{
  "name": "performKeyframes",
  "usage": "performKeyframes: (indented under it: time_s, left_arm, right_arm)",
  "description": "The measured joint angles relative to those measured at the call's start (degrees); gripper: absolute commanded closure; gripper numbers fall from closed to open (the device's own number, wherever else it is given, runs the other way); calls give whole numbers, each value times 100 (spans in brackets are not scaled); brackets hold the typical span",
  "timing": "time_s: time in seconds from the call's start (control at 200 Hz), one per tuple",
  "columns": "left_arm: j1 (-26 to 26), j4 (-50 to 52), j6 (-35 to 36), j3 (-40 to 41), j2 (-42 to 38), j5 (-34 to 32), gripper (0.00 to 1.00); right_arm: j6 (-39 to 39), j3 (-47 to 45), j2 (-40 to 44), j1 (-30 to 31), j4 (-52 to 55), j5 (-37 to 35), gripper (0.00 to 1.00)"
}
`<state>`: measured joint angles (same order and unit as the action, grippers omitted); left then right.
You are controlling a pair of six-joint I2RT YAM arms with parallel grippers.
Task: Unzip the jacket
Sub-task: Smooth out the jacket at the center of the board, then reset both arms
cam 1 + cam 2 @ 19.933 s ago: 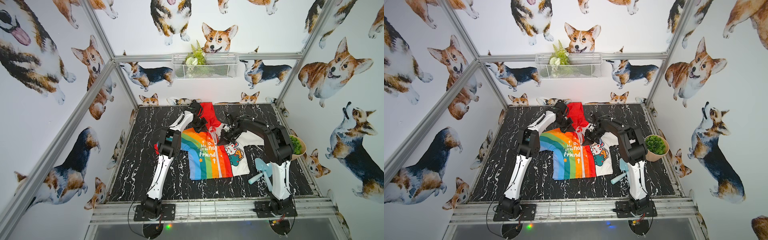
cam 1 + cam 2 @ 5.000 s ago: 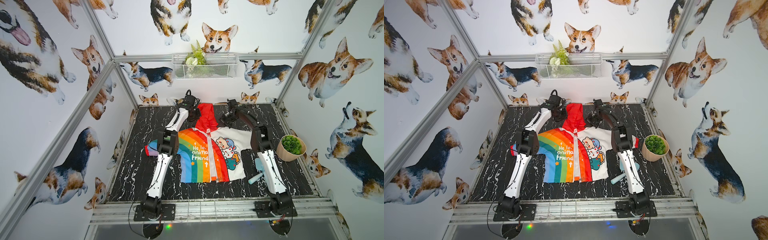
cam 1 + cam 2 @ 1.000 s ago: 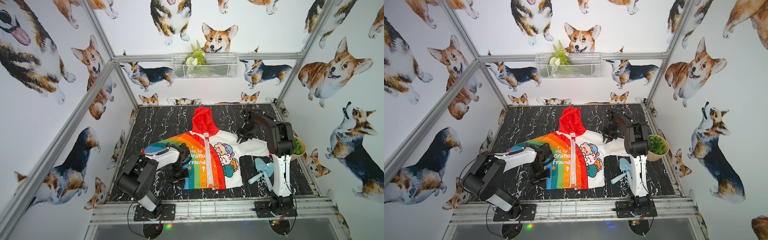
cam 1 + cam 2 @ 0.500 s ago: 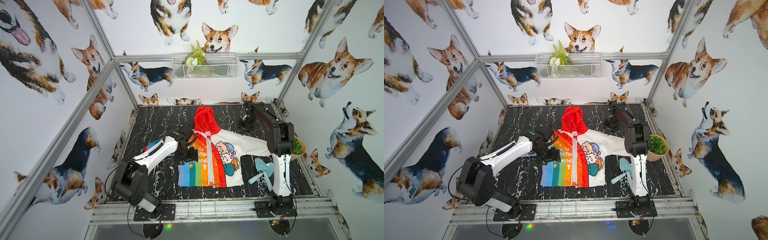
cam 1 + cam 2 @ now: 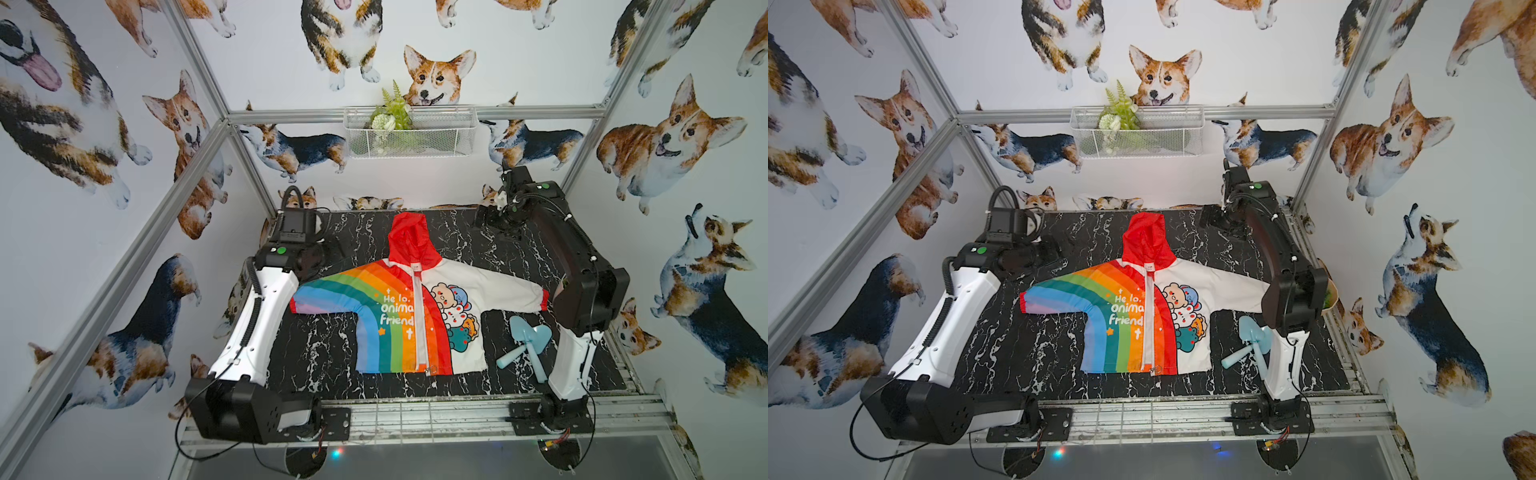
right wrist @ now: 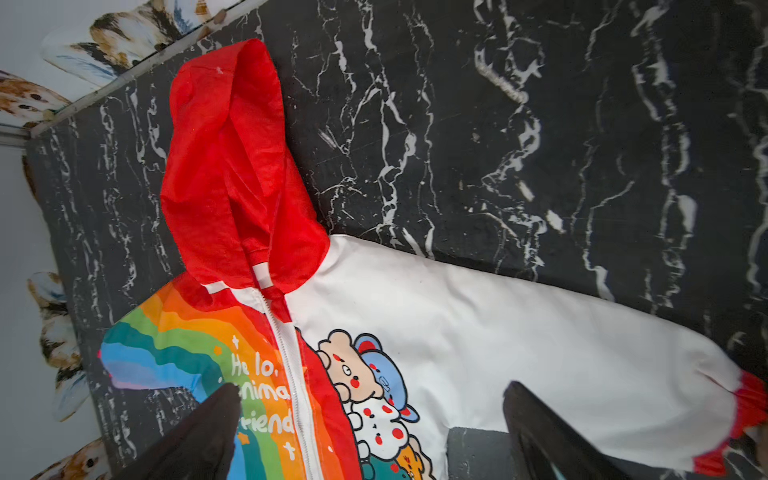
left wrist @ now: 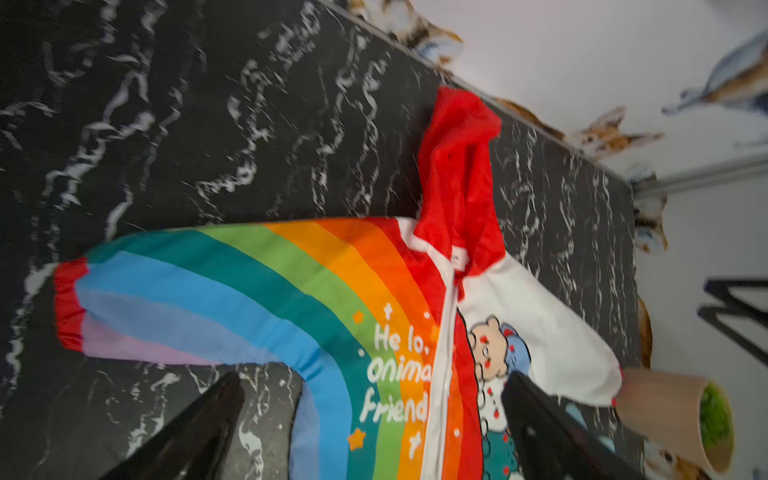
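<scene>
Jacket [image 5: 386, 316] lying flat on counter [image 5: 324, 361], front up, likely exposing closed-looking zipper [image 5: 419, 324]. Left fingers [image 7: 195, 432], right fingers [image 6: 544, 436] hovering spread, flanking jacket hood [image 5: 409, 241], gripping nothing, likely awaiting approach.

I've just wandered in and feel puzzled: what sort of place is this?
Probably a robot test booth: a left arm and a right arm bolted to a rail beside a marble-look table, a metal frame holding corgi-print walls, and a child's jacket laid flat.

walls: corgi print [image 5: 104, 166] | table [image 5: 324, 353]: blk marble | frame [image 5: 540, 111]: alu | basket [image 5: 436, 137]: wire
</scene>
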<state>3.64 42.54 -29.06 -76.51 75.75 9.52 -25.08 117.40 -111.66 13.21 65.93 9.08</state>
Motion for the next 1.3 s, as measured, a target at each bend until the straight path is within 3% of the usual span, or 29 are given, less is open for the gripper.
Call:
performKeyframes:
  time_s: [0.105,0.265,0.491,0.801,1.051,1.301]
  left_arm:
    - [-520,-1051,83,973,-455,-212,0]
    - [-625,-2308,651,2024,-988,-601,0]
    - [-638,-3010,1340,3003,-1036,-946,0]
    - [-625,-4183,1906,4085,-625,-833,0]
    - [-623,-5484,2212,4607,-140,-490,0]
    - [-542,-6977,2472,4806,643,-437,0]
  right_arm:
    - [153,-498,361,-11,-118,-614,1]
    - [245,-1882,1069,-63,-960,-1213,1]
    - [717,-3574,1897,-157,-2398,-1521,1]
    - [1731,-5504,2575,-374,-4197,-1657,1]
    - [1934,-6769,2734,-671,-5528,-1508,1]
    - [2028,-7436,2846,-988,-6575,-1180,1]
